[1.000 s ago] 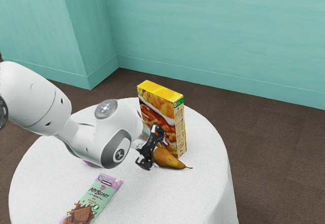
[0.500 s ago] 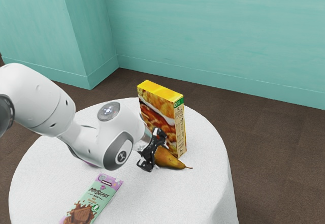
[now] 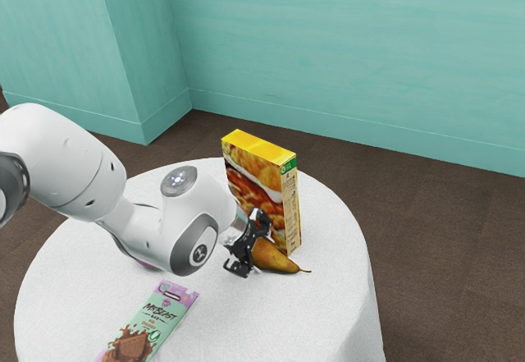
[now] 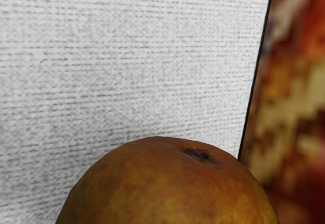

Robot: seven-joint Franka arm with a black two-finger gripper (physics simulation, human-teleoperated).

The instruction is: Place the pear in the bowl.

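The pear [image 3: 275,258] lies on its side on the white-covered worktop [image 3: 328,313], at the foot of the upright yellow-topped box [image 3: 261,181]. Its skin is golden brown, warming to rusty orange with olive-yellow mottling on the rounded end. The wrist view shows a dark, puckered, slightly sunken spot [image 4: 200,155] on that end. From there the body narrows to a thin, dark stem [image 3: 306,271] pointing toward the exterior view's right. The hand [image 3: 253,249] is open, its two fingers spread apart at the pear's fat end. A chocolate bar [image 3: 152,321] lies flat nearby.
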